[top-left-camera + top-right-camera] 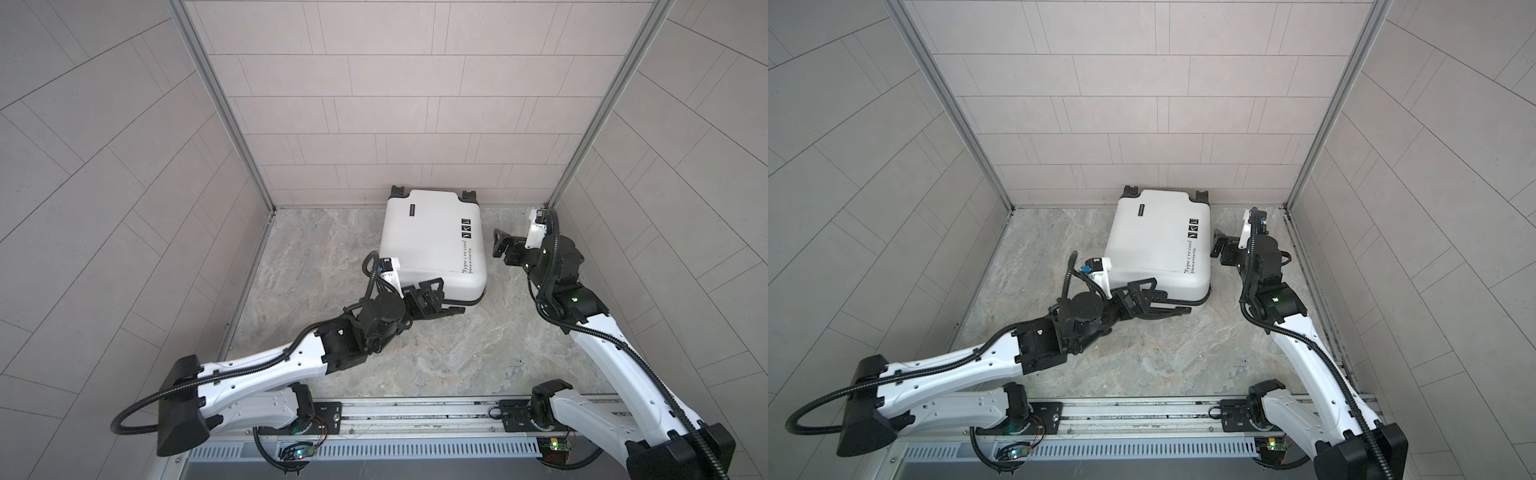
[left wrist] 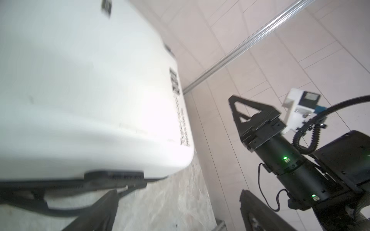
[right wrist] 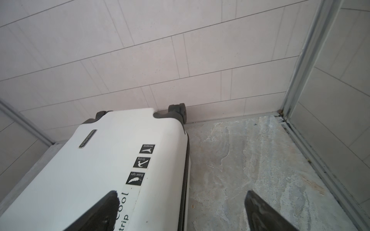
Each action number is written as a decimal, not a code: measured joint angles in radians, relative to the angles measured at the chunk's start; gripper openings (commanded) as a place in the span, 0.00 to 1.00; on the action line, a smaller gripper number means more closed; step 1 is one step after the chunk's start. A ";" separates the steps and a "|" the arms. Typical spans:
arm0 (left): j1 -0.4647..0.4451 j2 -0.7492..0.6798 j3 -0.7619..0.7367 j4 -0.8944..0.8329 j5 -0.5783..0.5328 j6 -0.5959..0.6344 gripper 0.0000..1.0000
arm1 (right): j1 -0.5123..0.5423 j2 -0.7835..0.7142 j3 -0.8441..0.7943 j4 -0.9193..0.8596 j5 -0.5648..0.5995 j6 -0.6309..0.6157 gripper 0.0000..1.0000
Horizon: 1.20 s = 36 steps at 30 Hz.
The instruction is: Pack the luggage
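The luggage [image 1: 432, 241] [image 1: 1154, 241] is a white hard-shell case lying flat and closed on the marble table, its black wheels [image 3: 177, 111] against the back wall. Black script and three stickers [image 3: 141, 162] run along its right side. My left gripper [image 1: 442, 298] [image 1: 1160, 297] [image 2: 178, 210] is open at the case's near edge, and one finger [image 2: 104, 210] is close to the black zipper seam [image 2: 114, 177]. Nothing sits between its fingers. My right gripper [image 1: 497, 243] [image 1: 1217, 243] [image 3: 183, 212] hangs open just right of the case, holding nothing.
Tiled walls close in the back [image 1: 374, 104] and both sides, with aluminium posts [image 1: 590, 124] at the corners. A metal rail [image 1: 415, 409] carrying both arm bases runs along the table's front edge. Bare marble table [image 1: 436, 357] lies in front of the case.
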 measured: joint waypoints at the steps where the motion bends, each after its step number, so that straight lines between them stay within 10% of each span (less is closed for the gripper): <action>1: 0.002 -0.003 0.041 -0.008 -0.025 0.105 1.00 | 0.000 0.000 0.003 0.010 0.021 0.006 0.99; 11: 0.140 0.072 0.159 0.146 -0.121 0.793 1.00 | -0.002 0.084 0.023 0.130 0.119 -0.034 1.00; 21: 0.757 0.185 -0.010 0.171 -0.113 0.663 1.00 | -0.177 0.214 -0.055 0.188 0.213 -0.116 1.00; 36: 0.912 0.261 -0.327 0.306 -0.172 0.690 1.00 | -0.214 0.150 -0.594 0.455 0.338 -0.182 1.00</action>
